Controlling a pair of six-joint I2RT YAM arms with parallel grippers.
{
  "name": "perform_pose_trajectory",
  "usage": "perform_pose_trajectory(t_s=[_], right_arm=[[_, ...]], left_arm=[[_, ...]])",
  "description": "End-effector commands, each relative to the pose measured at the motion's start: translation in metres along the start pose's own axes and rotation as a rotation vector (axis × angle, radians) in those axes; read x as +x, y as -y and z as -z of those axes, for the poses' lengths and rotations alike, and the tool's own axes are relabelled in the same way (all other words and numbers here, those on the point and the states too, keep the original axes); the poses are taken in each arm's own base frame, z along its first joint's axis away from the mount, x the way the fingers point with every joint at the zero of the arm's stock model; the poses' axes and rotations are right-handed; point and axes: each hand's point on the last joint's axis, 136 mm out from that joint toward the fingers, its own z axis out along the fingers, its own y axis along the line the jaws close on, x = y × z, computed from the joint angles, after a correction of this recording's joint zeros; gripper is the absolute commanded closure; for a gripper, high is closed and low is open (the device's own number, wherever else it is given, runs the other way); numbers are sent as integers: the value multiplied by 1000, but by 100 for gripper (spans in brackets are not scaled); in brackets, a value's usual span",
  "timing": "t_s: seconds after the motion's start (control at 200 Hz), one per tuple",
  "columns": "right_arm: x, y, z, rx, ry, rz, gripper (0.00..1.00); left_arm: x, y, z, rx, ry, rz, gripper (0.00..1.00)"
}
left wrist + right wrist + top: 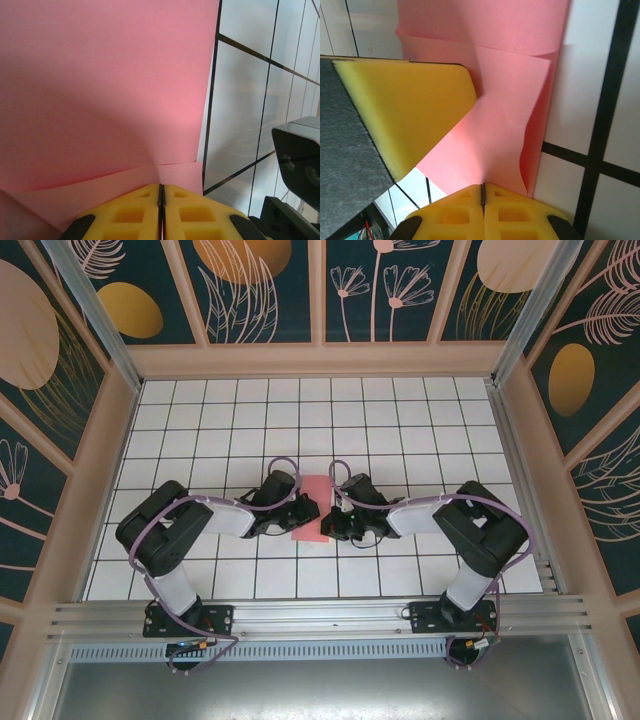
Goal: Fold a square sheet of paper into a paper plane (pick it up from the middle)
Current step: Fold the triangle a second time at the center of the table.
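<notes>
On the left, the left gripper [305, 512] has its yellow foam jaws pressed together, tips down on the thin salmon-pink sheet of paper [315, 490] lying mid-table on the white gridded tabletop [400, 420], likely pinning it for a crease. From the right, the right gripper [336, 524] meets the same sheet, jaws together too. Overhead it's a narrow pink strip between them; the wrist cameras add overlapping folded flaps, though whether either tip actually nips paper, I can't tell.
</notes>
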Motion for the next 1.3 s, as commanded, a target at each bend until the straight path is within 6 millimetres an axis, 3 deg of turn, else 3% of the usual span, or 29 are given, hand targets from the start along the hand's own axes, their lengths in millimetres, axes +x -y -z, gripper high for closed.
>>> perform_pose_trajectory(t_s=[0.0,0.31,1.071,1.176,1.296], right_arm=[[27,59,-3,202,-67,-84,92],[31,67,-4,231,-81,-88,95],[32,64,-5,216,-96,-79,96],[31,61,-6,206,-96,-75,96],[29,59,-6,200,-93,-73,96]], left_arm=[[-5,-37,-1,-139,40,-8,88],[-23,-50,11,-175,71,9,87],[-68,-85,39,-320,152,25,84],[-71,-81,43,-319,149,15,84],[-80,-43,59,-204,184,-23,81]])
